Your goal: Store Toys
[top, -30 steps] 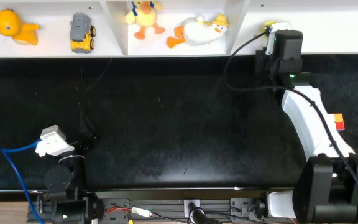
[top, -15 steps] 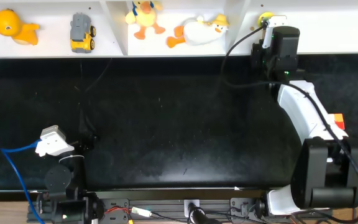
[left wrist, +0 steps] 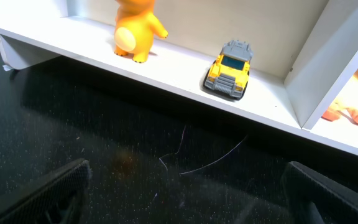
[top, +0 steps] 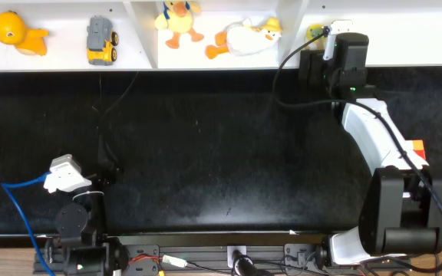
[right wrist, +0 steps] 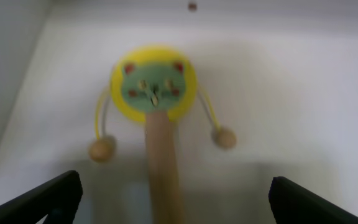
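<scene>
The rattle [right wrist: 156,106] lies flat on the floor of the shelf's [right wrist: 278,74] rightmost compartment. Its yellow head with the green cat face is toward the back wall, its wooden handle points out toward us, and a bead on a string sits at each side. Our right gripper [right wrist: 174,183] is spread wide, one finger well out on either side of the handle, and has hold of nothing. We judge the toy to be set down, so the step is to get clear of it. We should pull straight back along the line of the handle, jaws wide, lifting a little so neither finger snags a bead string or drags the handle off the shelf edge. Our left gripper [left wrist: 185,171] hangs open and empty over the desk [left wrist: 104,143], facing the truck [left wrist: 229,70] on the shelf.
</scene>
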`<state>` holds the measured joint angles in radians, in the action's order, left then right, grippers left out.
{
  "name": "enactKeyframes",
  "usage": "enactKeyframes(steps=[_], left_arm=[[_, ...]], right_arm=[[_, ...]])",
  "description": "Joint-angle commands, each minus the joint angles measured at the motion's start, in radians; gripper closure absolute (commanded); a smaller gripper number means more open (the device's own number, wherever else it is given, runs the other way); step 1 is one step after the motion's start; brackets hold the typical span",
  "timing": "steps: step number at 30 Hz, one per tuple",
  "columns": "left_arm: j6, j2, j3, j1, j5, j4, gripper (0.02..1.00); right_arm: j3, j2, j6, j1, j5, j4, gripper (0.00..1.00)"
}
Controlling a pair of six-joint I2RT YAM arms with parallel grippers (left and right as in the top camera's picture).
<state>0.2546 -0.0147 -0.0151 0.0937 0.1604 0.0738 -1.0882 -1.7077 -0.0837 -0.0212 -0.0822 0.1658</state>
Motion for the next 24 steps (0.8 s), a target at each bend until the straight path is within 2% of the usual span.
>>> enactKeyframes(steps=[1, 3, 6, 9, 11, 14, 18, 20, 21, 23, 24], left_arm=[[-0.022, 0.012, 0.007, 0.007, -0.006, -0.006, 0.02], [-0.022, 0.012, 0.007, 0.007, -0.006, -0.006, 0.02], [-0.022, 0.012, 0.007, 0.007, -0.006, -0.006, 0.023], [-0.022, 0.012, 0.007, 0.007, -0.006, -0.006, 0.02], [-0.022, 0.012, 0.007, 0.007, -0.006, -0.006, 0.02], [-0.022, 0.012, 0.007, 0.007, -0.006, -0.006, 0.02], [-0.022, 0.012, 0.007, 0.007, -0.006, -0.006, 0.02], [-0.022, 0.012, 0.007, 0.007, -0.006, -0.006, 0.02], [-0.022, 0.012, 0.007, 0.007, -0.006, -0.006, 0.02], [-0.022, 0.012, 0.007, 0.007, -0.006, -0.006, 0.023], [-0.022, 0.012, 0.007, 0.007, -0.006, -0.006, 0.02]], right_arm=[[-0.036, 0.093, 0.069, 0.003, -0.083, 0.109, 0.003], [-0.061, 0.167, 0.116, 0.003, -0.148, 0.22, 0.005], [-0.097, 0.293, 0.185, 0.003, -0.203, 0.411, 0.003], [-0.112, 0.436, 0.351, 0.003, -0.222, 0.578, 0.001], [-0.112, 0.514, 0.43, 0.003, -0.167, 0.63, 0.003], [-0.112, 0.621, 0.436, 0.003, -0.014, 0.697, 0.003], [-0.112, 0.711, 0.435, 0.003, 0.014, 0.711, 0.003], [-0.112, 0.725, 0.45, 0.006, -0.018, 0.728, 0.003], [-0.112, 0.725, 0.513, 0.013, -0.06, 0.75, 0.005], [-0.112, 0.705, 0.712, 0.054, -0.179, 0.822, 0.003], [-0.112, 0.691, 0.768, 0.09, -0.184, 0.856, 0.003]])
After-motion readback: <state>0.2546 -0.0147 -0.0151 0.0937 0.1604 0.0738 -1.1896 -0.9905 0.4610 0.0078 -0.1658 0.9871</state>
